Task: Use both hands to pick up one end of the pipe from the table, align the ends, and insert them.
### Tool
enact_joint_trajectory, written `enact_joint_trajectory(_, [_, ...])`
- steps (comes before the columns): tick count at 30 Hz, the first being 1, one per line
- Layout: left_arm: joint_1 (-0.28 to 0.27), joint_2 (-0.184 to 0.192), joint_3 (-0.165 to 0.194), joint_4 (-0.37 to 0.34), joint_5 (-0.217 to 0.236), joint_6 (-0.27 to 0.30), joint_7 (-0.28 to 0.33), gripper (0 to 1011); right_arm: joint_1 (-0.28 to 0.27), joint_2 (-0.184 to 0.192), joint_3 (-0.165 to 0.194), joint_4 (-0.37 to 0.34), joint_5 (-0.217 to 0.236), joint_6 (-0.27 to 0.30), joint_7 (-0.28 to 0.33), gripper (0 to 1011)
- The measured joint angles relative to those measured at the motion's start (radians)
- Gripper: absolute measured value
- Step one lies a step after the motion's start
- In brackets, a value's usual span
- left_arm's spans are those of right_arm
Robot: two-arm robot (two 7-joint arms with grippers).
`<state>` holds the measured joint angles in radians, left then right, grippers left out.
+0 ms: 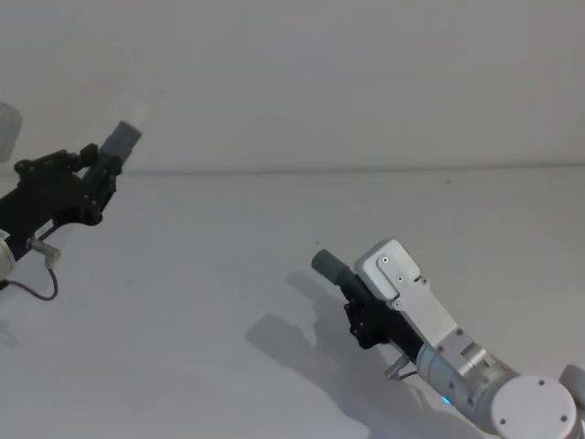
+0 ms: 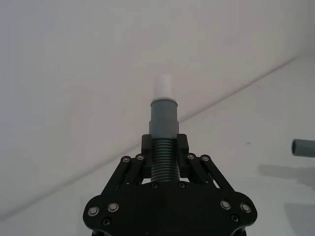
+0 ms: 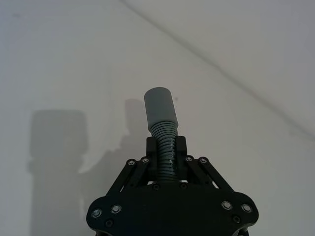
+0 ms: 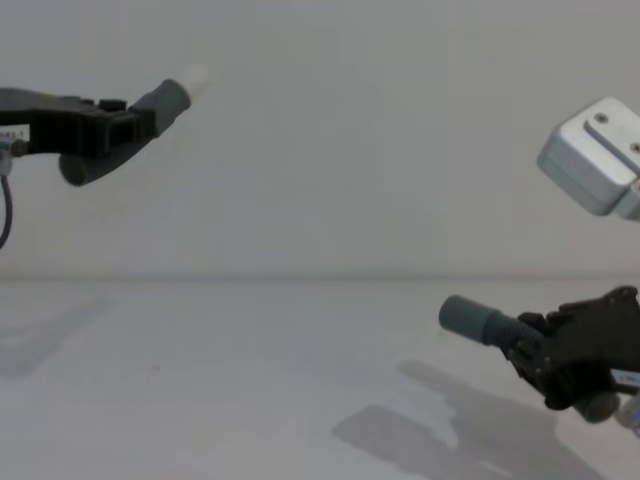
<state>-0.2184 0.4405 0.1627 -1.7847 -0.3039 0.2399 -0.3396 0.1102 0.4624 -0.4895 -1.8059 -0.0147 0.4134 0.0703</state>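
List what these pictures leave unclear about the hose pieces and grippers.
Left wrist view: the left gripper hides the rear end of the left hose piece.
Right wrist view: the right hose piece, held by the right gripper, points away, hiding its mouth.
Head view: the white tip blurs into the wall.

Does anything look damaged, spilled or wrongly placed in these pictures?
Nothing is damaged or spilled. The left gripper holds the white-tipped hose piece high, and the right gripper holds the socket piece low over the table. The pieces are far apart and not in line, so they are not yet aligned.
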Motion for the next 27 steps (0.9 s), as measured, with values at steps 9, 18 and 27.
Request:
enact_joint_trajectory(9, [-0.053, 0.032, 0.045, 0.059, 0.005, -0.155, -0.117, 262, 0.014, 0.079, -0.028, -0.022, -0.102, -0.076, 0.003, 194])
enact_joint_trajectory(18, [-0.110, 0.052, 0.094, 0.127, 0.012, -0.303, -0.225, 262, 0.036, 0.168, -0.050, -0.037, -0.226, -0.155, -0.002, 194])
enact_joint_trajectory(27, [-0.175, 0.062, 0.148, 0.206, 0.013, -0.464, -0.348, 262, 0.057, 0.244, -0.056, -0.041, -0.330, -0.223, -0.017, 194])
